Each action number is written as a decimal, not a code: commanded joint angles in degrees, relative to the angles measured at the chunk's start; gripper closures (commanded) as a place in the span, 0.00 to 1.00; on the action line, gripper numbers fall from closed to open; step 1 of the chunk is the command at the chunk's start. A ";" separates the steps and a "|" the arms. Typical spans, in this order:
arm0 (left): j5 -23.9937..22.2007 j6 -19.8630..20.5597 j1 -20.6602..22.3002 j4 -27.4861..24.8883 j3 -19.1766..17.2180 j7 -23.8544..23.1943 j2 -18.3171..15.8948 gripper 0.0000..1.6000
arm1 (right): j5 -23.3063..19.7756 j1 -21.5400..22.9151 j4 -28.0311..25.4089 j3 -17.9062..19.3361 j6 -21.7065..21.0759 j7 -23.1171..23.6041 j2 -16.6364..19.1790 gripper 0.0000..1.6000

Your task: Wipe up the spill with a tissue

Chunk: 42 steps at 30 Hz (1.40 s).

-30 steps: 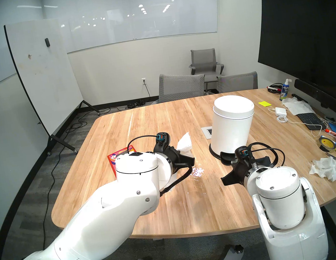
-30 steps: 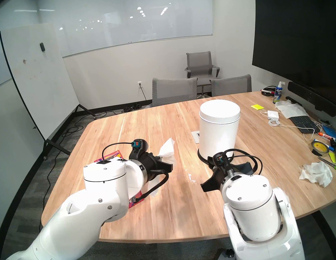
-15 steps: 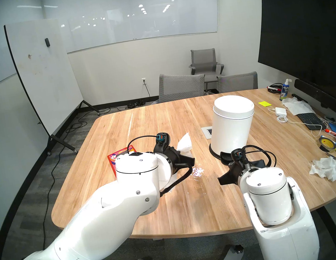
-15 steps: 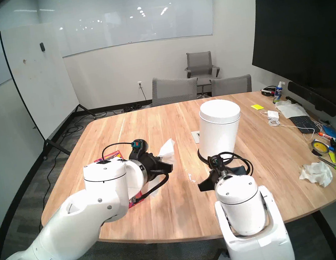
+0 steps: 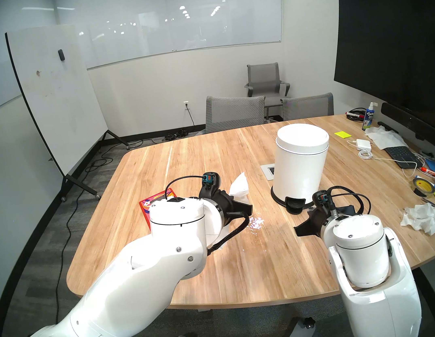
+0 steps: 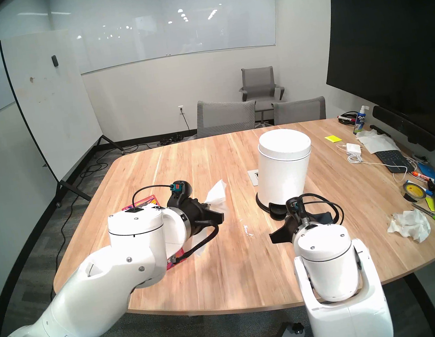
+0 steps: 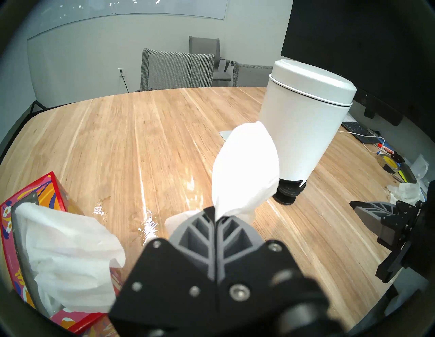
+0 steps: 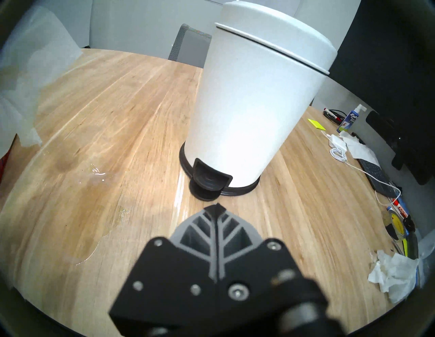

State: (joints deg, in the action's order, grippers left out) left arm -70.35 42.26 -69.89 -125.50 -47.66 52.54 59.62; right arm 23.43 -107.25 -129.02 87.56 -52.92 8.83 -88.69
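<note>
The left gripper point(image 7: 215, 213) is held clamped shut above the table; the right gripper point(image 8: 216, 209) is closed, empty.

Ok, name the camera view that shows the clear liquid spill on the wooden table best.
The right wrist view: the clear liquid spill shows its glossy outline unobstructed. Left wrist shows glints behind the end effector; head views show only small white glints.

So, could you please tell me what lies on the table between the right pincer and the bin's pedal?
Only bare wood: in the right wrist view the right pincer points at the pedal with nothing between.
</note>
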 commanded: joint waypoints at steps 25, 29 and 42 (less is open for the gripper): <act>0.10 -0.17 0.45 -1.14 -0.22 -0.14 0.11 1.00 | -2.21 6.95 10.79 1.68 5.90 -0.34 0.54 1.00; 0.10 -0.18 0.45 -1.14 -0.22 -0.14 0.10 1.00 | -2.98 7.27 12.31 2.79 7.00 -0.01 1.04 1.00; 0.10 -0.18 0.45 -1.13 -0.22 -0.14 0.11 1.00 | -3.72 9.11 15.22 3.57 8.48 0.82 1.30 1.00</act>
State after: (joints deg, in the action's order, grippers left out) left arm -70.39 42.21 -69.89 -125.52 -47.65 52.54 59.61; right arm 19.67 -100.25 -113.78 91.60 -45.71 9.92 -87.29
